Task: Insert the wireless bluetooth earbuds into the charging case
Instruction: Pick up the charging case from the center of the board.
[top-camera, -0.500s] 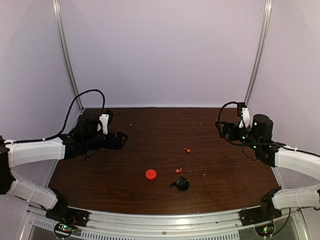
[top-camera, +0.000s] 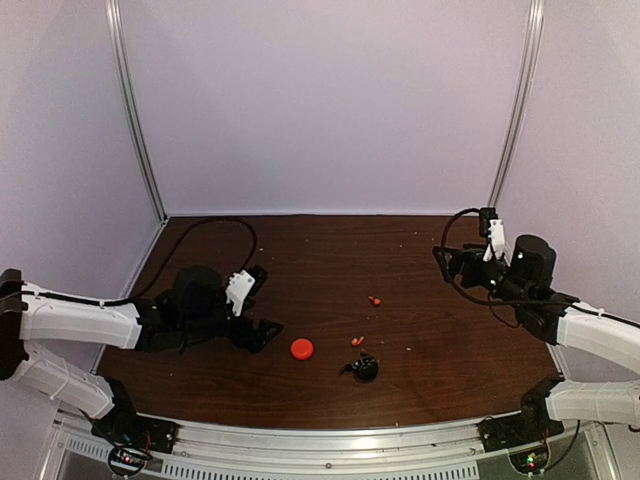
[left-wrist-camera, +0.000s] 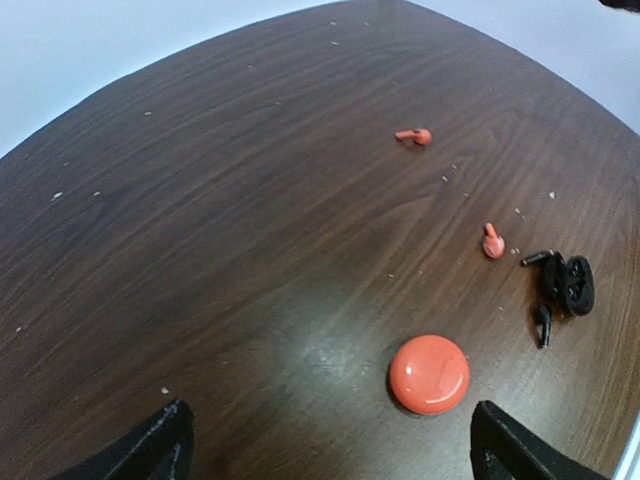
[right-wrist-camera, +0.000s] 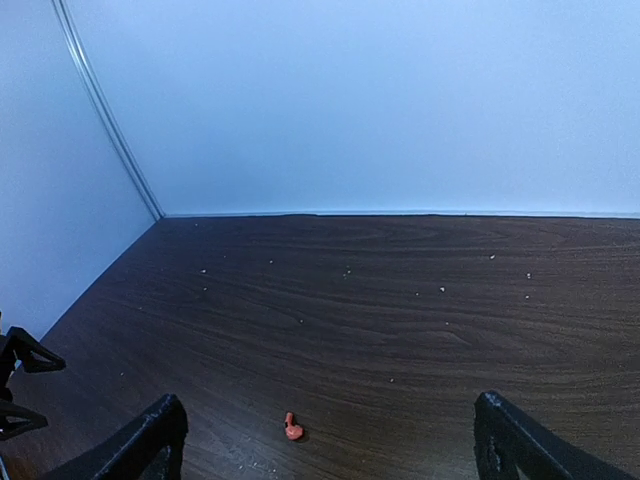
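Dark wood-grain table (top-camera: 320, 260), crumb-flecked; plain pale walls (top-camera: 330, 100) behind; metal rails (top-camera: 136, 110) in both corners.

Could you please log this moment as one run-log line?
left end effector: open, empty, near round red-orange plastic case | right end effector: open, empty | two red-orange plastic earbuds: loose on dark wooden table

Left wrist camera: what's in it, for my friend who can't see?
A round red-orange case lies on a dark wooden table, just ahead of the left gripper, whose open fingers hold nothing. Beyond it lie two red-orange earbuds, apart from each other, and to the right a coiled black cable with its plug ends sticking out.
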